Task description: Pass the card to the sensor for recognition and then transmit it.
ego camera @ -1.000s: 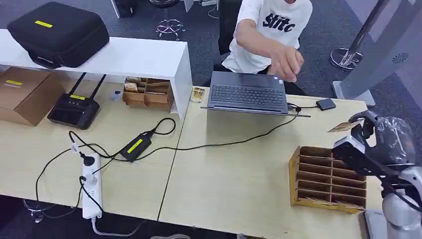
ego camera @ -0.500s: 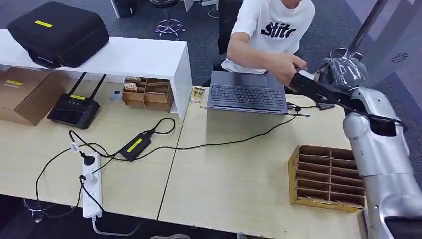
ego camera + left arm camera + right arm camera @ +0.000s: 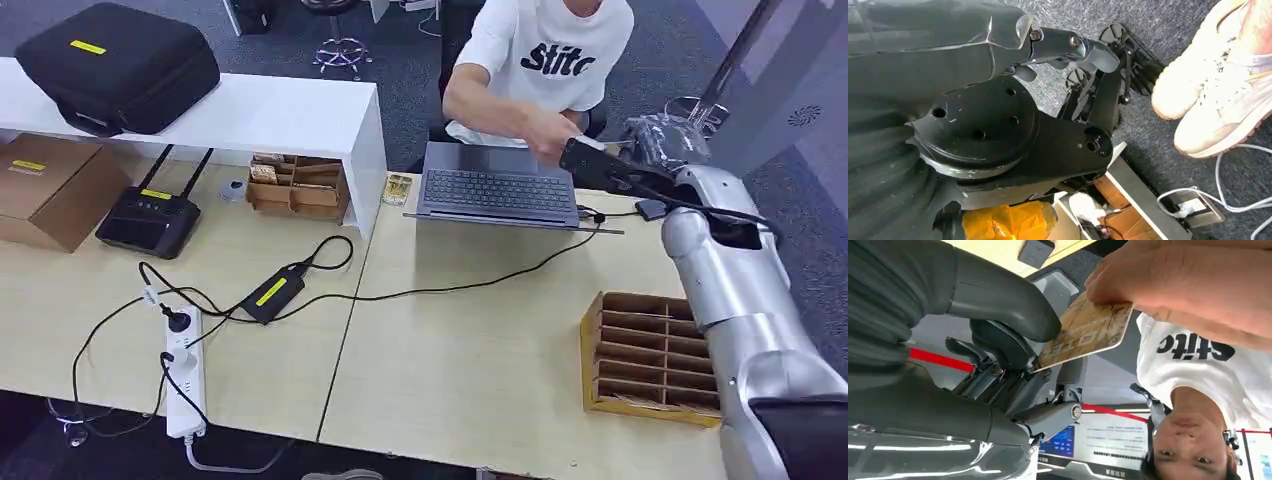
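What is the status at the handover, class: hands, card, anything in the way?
Right hand pinches card. Person's hand grips the card's far end. Left hand hangs near the floor, holds nothing. No obstruction seen.

Tan card (image 3: 1083, 332) pinched between robot hand (image 3: 998, 335) and person's fingers (image 3: 1128, 277).

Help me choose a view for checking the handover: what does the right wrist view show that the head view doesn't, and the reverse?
Right wrist view alone: the card itself, one end pinched by the right hand, the other end gripped by the person's hand.
Head view alone: the laptop and the wooden slotted rack.
Both: the right hand meeting the person's hand, and the person's white shirt.
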